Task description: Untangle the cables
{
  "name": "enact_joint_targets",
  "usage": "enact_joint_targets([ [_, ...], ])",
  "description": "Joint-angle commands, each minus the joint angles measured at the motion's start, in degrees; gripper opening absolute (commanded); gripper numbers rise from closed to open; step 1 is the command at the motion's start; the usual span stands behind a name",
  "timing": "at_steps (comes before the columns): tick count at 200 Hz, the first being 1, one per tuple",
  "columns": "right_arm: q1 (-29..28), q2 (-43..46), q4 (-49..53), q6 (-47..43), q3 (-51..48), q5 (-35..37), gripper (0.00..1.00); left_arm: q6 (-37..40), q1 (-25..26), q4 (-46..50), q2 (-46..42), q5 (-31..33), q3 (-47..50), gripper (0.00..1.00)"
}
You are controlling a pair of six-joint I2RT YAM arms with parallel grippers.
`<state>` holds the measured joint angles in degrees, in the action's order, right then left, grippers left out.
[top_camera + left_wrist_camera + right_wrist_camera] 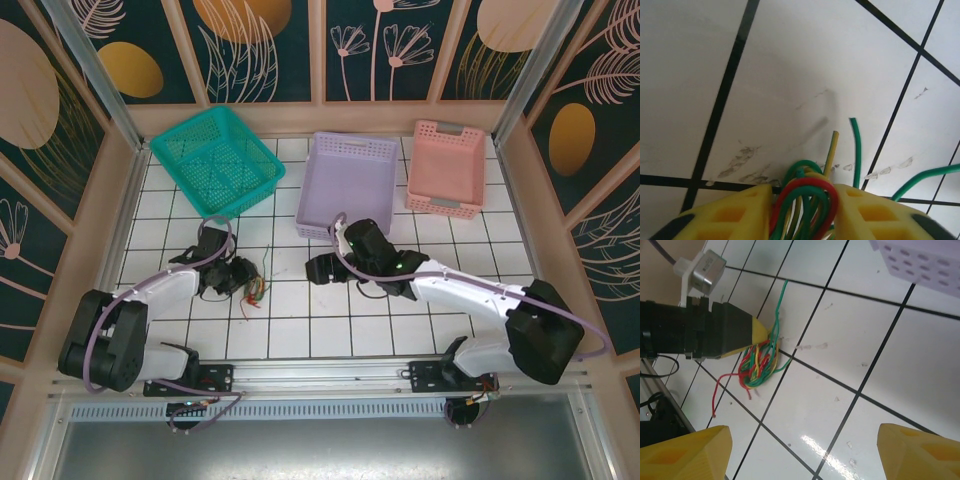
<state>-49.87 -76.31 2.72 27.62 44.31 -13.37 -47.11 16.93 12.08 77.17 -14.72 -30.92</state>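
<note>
The cables [256,292] are a small tangle of red, green and yellow wires on the white tiles, left of centre. My left gripper [243,279] is shut on this bundle; in the left wrist view its yellow fingers [747,210] squeeze red and green loops of the cables [805,192], while a yellow end and a green end stick out ahead. In the right wrist view the bundle [759,367] lies against the left gripper's yellow tip [759,335], with a red strand trailing away. My right gripper [805,450] is open above bare tile, about two tiles from the bundle.
A green basket [215,160], a purple basket [348,185] and a pink basket [446,168] stand along the back of the table. The purple basket's corner [920,260] is close to the right gripper [318,268]. A metal rail runs along the near edge.
</note>
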Motion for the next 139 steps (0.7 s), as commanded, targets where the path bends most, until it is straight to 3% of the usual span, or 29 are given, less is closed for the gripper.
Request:
enact_joint_targets([
  [1, 0.3, -1.5, -1.2, 1.1, 1.1, -3.1, 0.77, -1.0, 0.8, -2.6, 0.8, 0.5, 2.0, 0.12],
  [13, 0.3, -1.9, -1.3, 1.2, 1.3, -3.7, 0.77, -2.2, 1.3, -3.9, -0.3, 0.8, 2.4, 0.00],
  [58, 2.2, -3.3, -0.3, 6.4, 5.0, -6.5, 0.78, -6.9, 5.0, -4.3, -8.0, 3.3, -5.0, 0.00],
  [88, 4.5, -6.8, -1.0, 12.5, 9.7, -8.3, 0.84, -8.0, 8.5, -1.9, -5.1, 3.9, -14.5, 0.00],
  [139, 6.5, -10.7, -5.6, 26.6, 13.7, -8.3, 0.82, -9.8, 14.9, -1.4, 0.8, 5.7, -23.4, 0.00],
])
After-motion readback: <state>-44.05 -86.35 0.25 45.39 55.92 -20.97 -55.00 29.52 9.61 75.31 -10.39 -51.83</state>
